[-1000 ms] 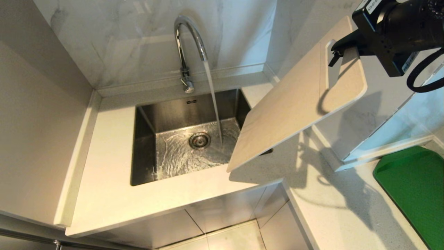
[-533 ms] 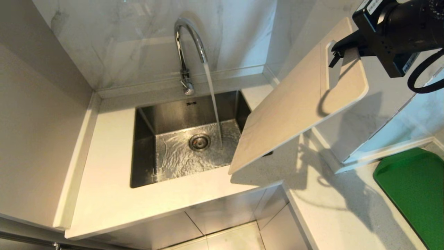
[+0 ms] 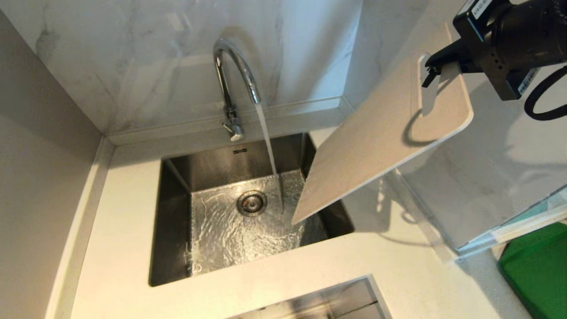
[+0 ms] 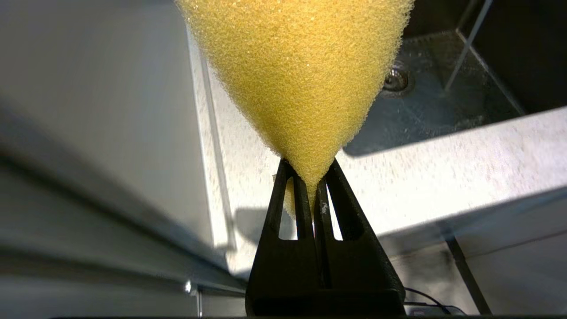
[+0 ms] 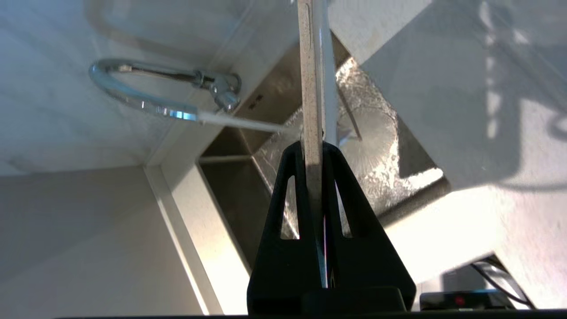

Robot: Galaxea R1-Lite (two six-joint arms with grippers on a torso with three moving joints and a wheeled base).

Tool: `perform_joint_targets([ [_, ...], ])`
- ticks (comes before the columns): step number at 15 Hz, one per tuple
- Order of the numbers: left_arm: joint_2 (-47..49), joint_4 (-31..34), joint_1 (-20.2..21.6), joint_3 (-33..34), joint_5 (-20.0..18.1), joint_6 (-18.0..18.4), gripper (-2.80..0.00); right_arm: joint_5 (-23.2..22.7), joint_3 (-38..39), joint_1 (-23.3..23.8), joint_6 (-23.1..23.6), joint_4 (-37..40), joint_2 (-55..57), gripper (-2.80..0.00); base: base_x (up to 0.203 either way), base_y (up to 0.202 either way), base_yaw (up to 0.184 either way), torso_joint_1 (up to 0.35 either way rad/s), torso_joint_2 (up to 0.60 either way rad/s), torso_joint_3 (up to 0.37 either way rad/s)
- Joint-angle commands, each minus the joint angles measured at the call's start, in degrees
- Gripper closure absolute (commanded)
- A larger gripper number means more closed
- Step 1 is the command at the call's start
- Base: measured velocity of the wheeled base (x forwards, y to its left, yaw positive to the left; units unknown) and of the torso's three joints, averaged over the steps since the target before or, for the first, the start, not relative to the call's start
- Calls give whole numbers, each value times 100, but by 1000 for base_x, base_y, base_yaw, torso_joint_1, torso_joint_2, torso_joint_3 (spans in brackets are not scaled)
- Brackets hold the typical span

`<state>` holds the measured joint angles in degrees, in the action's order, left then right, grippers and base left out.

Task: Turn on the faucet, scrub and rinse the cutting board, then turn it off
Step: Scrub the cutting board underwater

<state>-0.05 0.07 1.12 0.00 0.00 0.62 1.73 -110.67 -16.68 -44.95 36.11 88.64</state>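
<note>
While water (image 3: 267, 141) floods the sink (image 3: 172, 212) (drain (image 3: 251, 202) visible), cutting board (image 3: 376, 133) hangs.

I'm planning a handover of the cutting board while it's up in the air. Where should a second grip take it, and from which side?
Judging by its pose, the long upper-left edge, from the faucet side. The cutting board hangs tilted, its low corner over the sink. The right gripper, shut on it, takes the slot-handle end, so that thin free edge suits a pinch. The left gripper holds the sponge.
</note>
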Motion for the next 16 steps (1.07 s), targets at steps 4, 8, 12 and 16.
perform_joint_targets([
  [4,-21,0,2,12,-3,8,0,3,52,-2,-32,19,-4,0,193,0,0,0,1,2],
  [8,-21,1,2,18,26,-36,0,-6,73,-2,-45,19,-4,0,221,0,-24,4,3,5],
  [12,-21,-3,2,18,53,-89,0,-15,107,-2,-49,19,-4,0,0,0,0,0,8,2],
  [16,-21,1,2,18,53,-89,0,-94,115,-29,-58,28,-22,0,0,0,0,0,0,0],
])
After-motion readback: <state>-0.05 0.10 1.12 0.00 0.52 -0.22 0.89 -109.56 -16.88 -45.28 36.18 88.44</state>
